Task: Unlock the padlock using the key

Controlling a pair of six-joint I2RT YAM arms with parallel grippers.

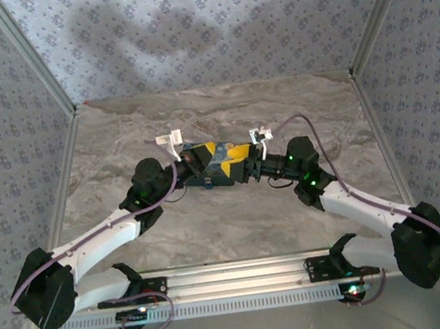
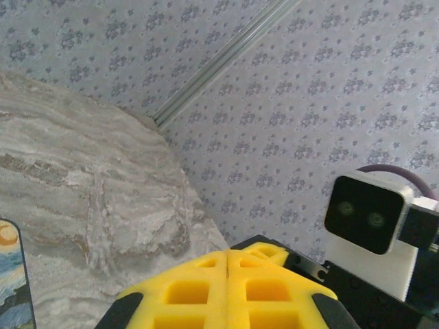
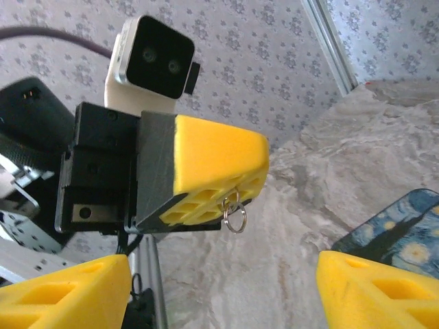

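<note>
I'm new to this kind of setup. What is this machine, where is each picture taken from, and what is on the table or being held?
These are two robot arms, the left arm and the right arm, bolted at the near edge of a marble-patterned table. The wide picture looks down from above and behind them. The other two pictures come from a camera on each wrist. Each arm ends in a gripper with two yellow fingers. Where the grippers meet lies a box printed with blue and yellow swirls. The left gripper is shut, and a small metal ring dangles from its pinched tips. What the ring hangs on is hidden. The right gripper stands open, holding nothing.
</note>
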